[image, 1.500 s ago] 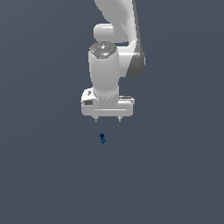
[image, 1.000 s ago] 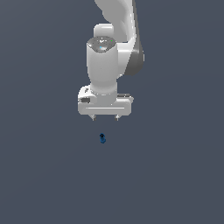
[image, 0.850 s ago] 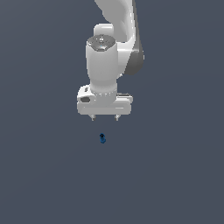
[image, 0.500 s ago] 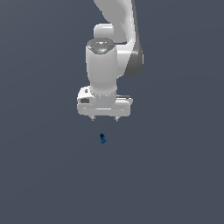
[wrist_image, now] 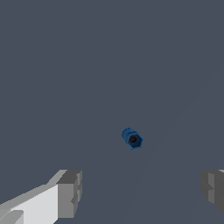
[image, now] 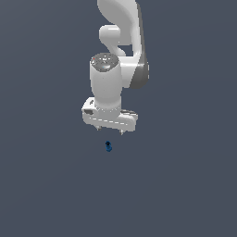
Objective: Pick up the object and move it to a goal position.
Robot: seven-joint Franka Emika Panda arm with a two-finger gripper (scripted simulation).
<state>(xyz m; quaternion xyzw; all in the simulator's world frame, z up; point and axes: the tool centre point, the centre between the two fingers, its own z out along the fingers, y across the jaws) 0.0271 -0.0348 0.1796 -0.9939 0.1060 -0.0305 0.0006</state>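
Observation:
The object is a tiny bright blue knobbly piece lying on the dark grey floor. In the wrist view the object shows a darker end facing the camera. My white gripper hangs pointing down a short way above it, almost straight over it. The gripper is open, its two grey fingertips set wide apart with nothing between them. The object lies apart from both fingers.
A uniform dark grey floor fills both views. The white arm rises from the gripper towards the exterior view's upper edge.
The gripper has shifted only slightly, ending a little lower over the object. The object has not moved and the fingers stay open.

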